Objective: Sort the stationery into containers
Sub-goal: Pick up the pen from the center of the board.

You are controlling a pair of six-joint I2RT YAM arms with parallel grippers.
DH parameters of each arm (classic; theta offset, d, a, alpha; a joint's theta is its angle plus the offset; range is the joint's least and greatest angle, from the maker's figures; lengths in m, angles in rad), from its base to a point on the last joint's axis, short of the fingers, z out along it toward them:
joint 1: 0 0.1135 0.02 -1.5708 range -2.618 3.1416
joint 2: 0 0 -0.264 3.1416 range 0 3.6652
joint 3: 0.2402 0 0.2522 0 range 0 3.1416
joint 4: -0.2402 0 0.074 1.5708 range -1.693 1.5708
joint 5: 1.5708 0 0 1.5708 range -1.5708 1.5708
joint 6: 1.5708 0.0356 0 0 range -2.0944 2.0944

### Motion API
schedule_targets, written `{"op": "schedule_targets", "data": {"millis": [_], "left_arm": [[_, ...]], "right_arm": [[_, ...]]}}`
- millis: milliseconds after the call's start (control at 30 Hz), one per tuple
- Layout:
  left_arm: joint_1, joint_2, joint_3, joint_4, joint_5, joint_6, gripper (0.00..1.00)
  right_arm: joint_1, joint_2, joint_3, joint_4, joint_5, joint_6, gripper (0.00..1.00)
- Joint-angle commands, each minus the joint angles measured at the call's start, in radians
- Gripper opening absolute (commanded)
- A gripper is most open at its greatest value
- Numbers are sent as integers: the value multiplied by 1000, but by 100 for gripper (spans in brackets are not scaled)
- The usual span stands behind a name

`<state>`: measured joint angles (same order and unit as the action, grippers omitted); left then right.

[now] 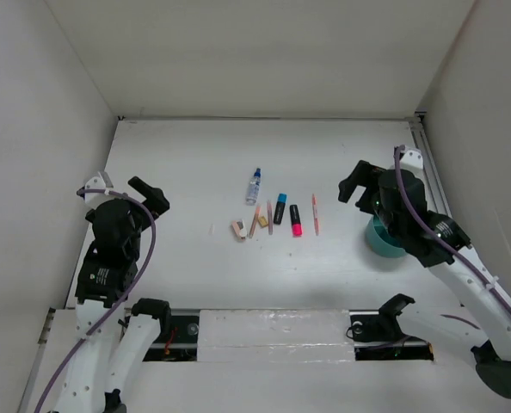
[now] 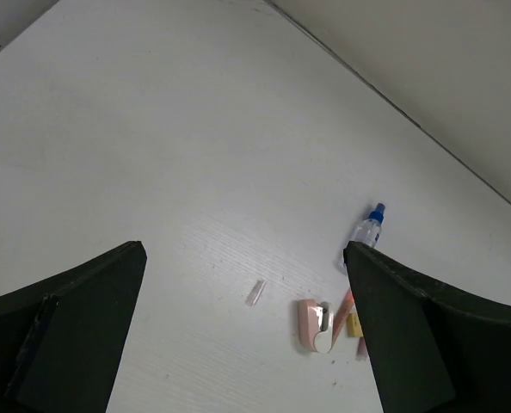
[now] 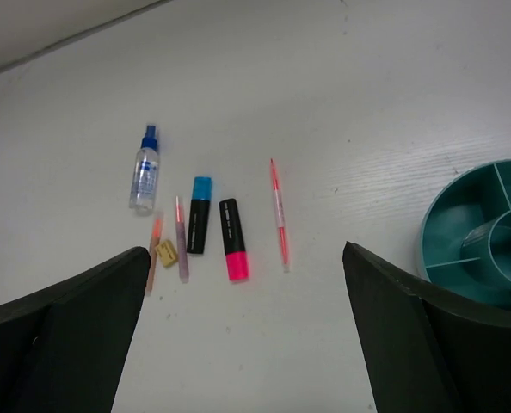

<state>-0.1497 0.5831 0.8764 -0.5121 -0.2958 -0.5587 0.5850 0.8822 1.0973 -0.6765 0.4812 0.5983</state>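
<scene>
White worktop (image 1: 195, 163), enclosed by plain white walls at the left, back and right, as I see it from the overhead camera.

Left arm (image 1: 109, 258) stands at the near-left corner, and right arm (image 1: 445, 249) runs along the right edge. Left gripper (image 1: 151, 196) has its fingers spread wide with nothing between them, raised over bare surface toward the left edge. Right gripper (image 1: 352, 181) has its fingers likewise spread and empty, raised between the right edge and the centre.

Teal cup (image 3: 458, 215) is round with inner divider walls. It stands by the right edge, closer to the front edge than the back. Overhead, I find it half hidden under the right arm. The compartments I can see hold nothing.

All the stationery lies flat at the centre of the worktop. Clear bottle (image 3: 144, 176) lies farthest back, blue cap toward the back edge. Blue-black highlighter (image 3: 199, 215) and pink-black highlighter (image 3: 232, 239) lie side by side, just apart. Long pencil (image 3: 279, 215) lies alone to their right. Purple pencil (image 3: 181, 237) and orange pencil (image 3: 154, 254) lie to their left, with tan eraser (image 3: 167, 253) between them. Pinkish eraser (image 2: 311, 323) ends the group on the left. Small clear piece (image 2: 255, 292) lies just beyond it, and I cannot identify it.
</scene>
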Motion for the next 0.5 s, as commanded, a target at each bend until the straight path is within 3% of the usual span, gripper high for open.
{"op": "schedule_targets", "data": {"millis": [0,200,467], "left_arm": [[-4,-6,-2,41,3,8,100],[-4,-16,-2,41,3,8,100],[-4,-25,-2,41,12,17,100]], "right_arm": [[-10,20,18,-11,5,-3,100],[-10,60,-28,29,-88,6,100],[-45,277,-37,-3,-133,49,100]]}}
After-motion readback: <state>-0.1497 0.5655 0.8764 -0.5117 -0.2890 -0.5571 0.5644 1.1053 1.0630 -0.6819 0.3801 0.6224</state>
